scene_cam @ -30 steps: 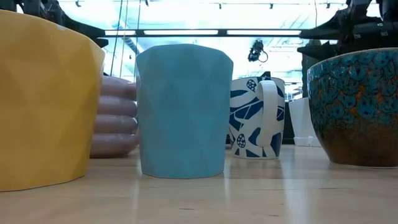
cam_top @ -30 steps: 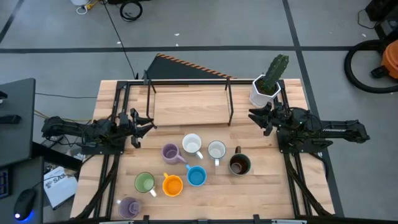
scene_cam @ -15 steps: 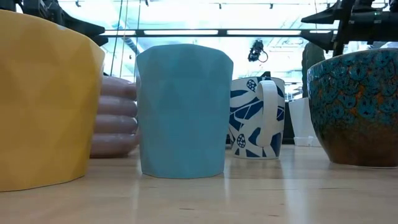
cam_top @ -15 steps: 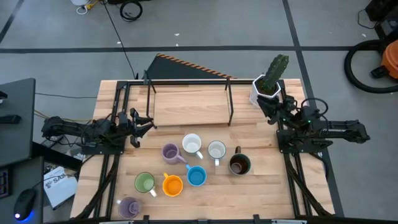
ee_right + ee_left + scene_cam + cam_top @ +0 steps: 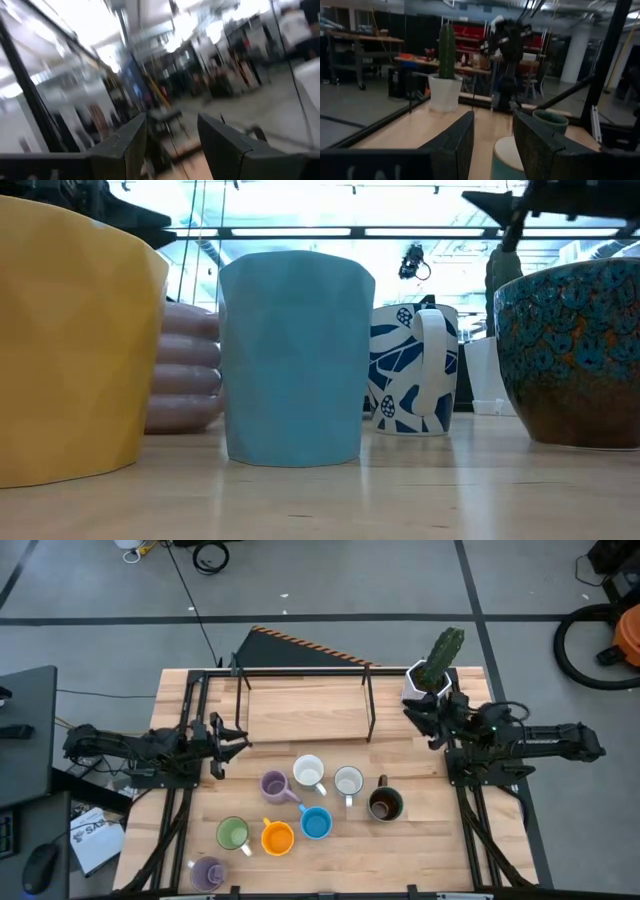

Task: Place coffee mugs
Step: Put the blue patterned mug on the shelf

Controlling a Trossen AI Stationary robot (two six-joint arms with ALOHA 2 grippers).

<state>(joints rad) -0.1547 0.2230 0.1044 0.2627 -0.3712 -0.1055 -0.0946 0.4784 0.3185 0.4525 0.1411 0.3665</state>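
Eight coffee mugs stand upright on their bases on the near half of the table: purple point(image 5: 273, 785), white point(image 5: 308, 772), white point(image 5: 348, 781), dark brown point(image 5: 385, 804), blue point(image 5: 316, 823), orange point(image 5: 277, 837), green point(image 5: 233, 833), purple point(image 5: 207, 872). The low view shows the blue mug point(image 5: 295, 360) close up, between the orange mug point(image 5: 70, 340) and the brown mug point(image 5: 575, 350). My left gripper point(image 5: 237, 738) is open at the table's left side, left of the mugs. My right gripper point(image 5: 418, 717) is open and raised at the right side, just near of the cactus pot point(image 5: 424, 688).
A black metal rack with a wooden shelf point(image 5: 305, 705) spans the table's far half. The white angular pot with the cactus stands at the far right corner, close to my right gripper. Bare wood lies between the rack and the mugs.
My right gripper has risen and swung toward the far edge, close to the cactus pot, then drawn slightly back toward the table's left. It stays open. My left arm and the mugs have kept still.
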